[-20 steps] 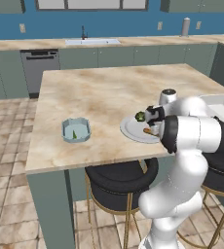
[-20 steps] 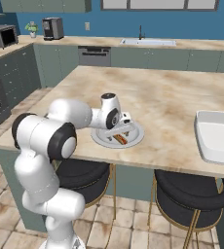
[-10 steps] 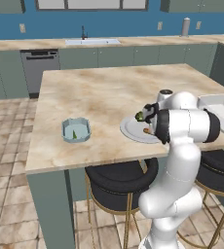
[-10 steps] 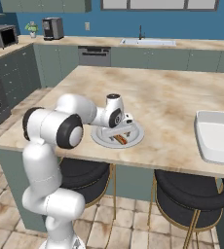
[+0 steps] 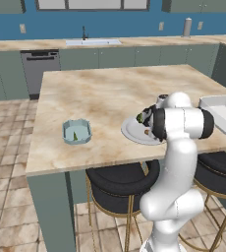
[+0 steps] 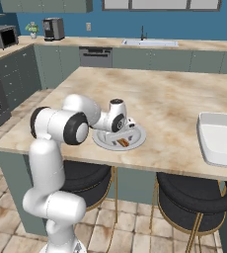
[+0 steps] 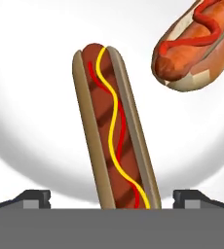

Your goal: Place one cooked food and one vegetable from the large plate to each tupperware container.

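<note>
The large plate (image 5: 130, 133) (image 6: 137, 139) (image 7: 31, 112) lies near the island's front edge. My gripper (image 5: 144, 120) (image 6: 125, 132) (image 7: 113, 197) hangs low over it, open, pointing down. A hot dog with yellow and red sauce lines (image 7: 115, 136) (image 6: 123, 143) lies lengthwise between the two fingertips, untouched. A second hot dog with red sauce (image 7: 201, 39) lies beside it on the plate. Something green (image 5: 140, 118) shows at the plate's far side by the hand. The small teal tupperware container (image 5: 76, 132) holds a small green piece. The white tupperware container (image 5: 225, 112) (image 6: 221, 139) stands at the right.
Dark round stools (image 5: 120, 179) (image 6: 197, 190) stand under the island's front edge. The back counter carries a sink (image 5: 93, 42), with a dishwasher (image 5: 39, 71) below. A coffee machine (image 6: 53, 28) and a microwave (image 6: 2, 35) stand at the far left.
The arm's elbow has folded in toward the island and stands more upright. The hand has stayed over the plate, a little lower, jaws still open.
</note>
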Available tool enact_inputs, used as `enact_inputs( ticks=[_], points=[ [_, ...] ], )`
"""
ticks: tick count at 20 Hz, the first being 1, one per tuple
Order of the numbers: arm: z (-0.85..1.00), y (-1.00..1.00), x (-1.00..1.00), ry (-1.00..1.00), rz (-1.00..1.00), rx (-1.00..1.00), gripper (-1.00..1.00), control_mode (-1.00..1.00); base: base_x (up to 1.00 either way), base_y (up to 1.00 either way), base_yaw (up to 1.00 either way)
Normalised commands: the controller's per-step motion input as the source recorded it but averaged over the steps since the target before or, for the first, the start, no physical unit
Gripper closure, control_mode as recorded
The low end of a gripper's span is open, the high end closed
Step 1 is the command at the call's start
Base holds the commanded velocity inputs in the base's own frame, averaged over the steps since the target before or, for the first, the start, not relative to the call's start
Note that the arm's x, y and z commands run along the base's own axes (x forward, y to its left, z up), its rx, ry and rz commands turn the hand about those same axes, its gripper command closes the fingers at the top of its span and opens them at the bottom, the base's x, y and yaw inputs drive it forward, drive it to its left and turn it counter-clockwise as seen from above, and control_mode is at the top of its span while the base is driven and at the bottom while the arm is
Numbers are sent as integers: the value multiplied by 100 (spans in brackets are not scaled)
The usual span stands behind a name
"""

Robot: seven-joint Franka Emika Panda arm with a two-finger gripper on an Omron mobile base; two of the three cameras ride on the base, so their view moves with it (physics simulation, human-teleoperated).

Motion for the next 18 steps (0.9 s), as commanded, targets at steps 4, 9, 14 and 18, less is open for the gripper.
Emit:
enact_inputs(
  ticks=[4,9,14,18],
  points=[
    [-20,-2,13,0,4,0,-100,-100,0,0,0],
    [-30,-2,13,4,2,0,-100,-100,0,0,0],
    [-11,0,3,0,4,0,-100,-100,0,0,0],
    [-5,0,1,1,4,0,100,-100,0,0,0]
  ],
)
